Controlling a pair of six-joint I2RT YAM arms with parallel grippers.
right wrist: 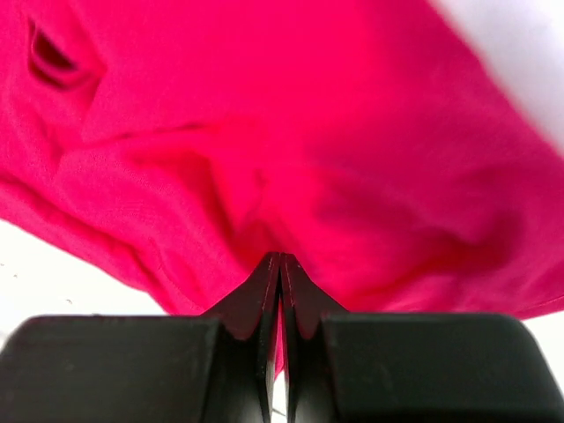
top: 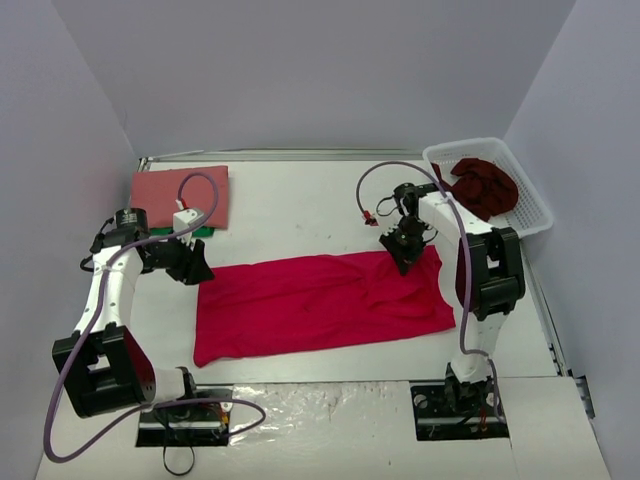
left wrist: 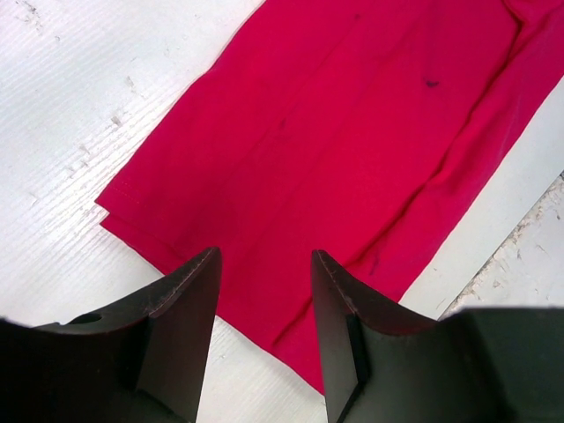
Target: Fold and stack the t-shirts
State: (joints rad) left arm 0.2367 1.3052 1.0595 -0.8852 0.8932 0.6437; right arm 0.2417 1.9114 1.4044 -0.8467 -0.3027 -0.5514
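Note:
A bright crimson t-shirt (top: 320, 305) lies folded into a long band across the middle of the table. My right gripper (top: 407, 262) is shut on its far right edge, with cloth (right wrist: 291, 159) pinched between the closed fingers. My left gripper (top: 196, 270) hovers open just off the shirt's far left corner (left wrist: 132, 207), nothing between its fingers (left wrist: 189, 308). A dull salmon-red t-shirt (top: 180, 196) lies folded flat at the back left. A dark maroon t-shirt (top: 484, 185) is bunched in the white basket (top: 532, 212).
The white lattice basket stands at the back right corner. A small green item (top: 190, 222) sits at the front edge of the salmon-red shirt. Purple cables loop over both arms. Grey walls close the table on three sides.

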